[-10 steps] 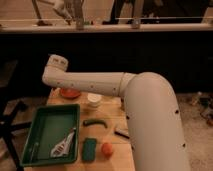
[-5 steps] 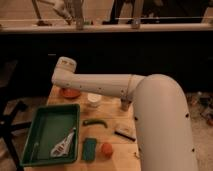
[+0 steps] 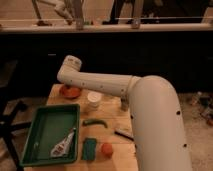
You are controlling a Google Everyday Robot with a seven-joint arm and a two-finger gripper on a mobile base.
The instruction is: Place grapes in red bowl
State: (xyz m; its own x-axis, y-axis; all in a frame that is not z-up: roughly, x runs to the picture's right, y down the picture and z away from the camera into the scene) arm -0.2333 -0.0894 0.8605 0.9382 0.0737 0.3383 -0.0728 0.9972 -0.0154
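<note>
The red bowl point(image 3: 70, 92) sits at the table's far left corner, its back rim partly covered by my white arm point(image 3: 100, 84). That arm reaches from the lower right across the table to a rounded joint point(image 3: 70, 64) above the bowl. The grapes do not show anywhere in this view. My gripper is at the arm's rounded end, above the bowl; a short dark piece point(image 3: 125, 103) hangs under the arm near the table's far right side, and I cannot tell what it is.
On the wooden table point(image 3: 115, 122) a white cup point(image 3: 93, 100) stands beside the bowl. Nearby are a green pepper point(image 3: 95, 121), a green tray point(image 3: 36, 134) holding a white packet point(image 3: 62, 145), a green sponge point(image 3: 90, 148), an orange fruit point(image 3: 106, 149) and a dark bar point(image 3: 122, 133).
The arm's rounded joint has shifted to the right, from left of the bowl to above it. The things on the table have not moved.
</note>
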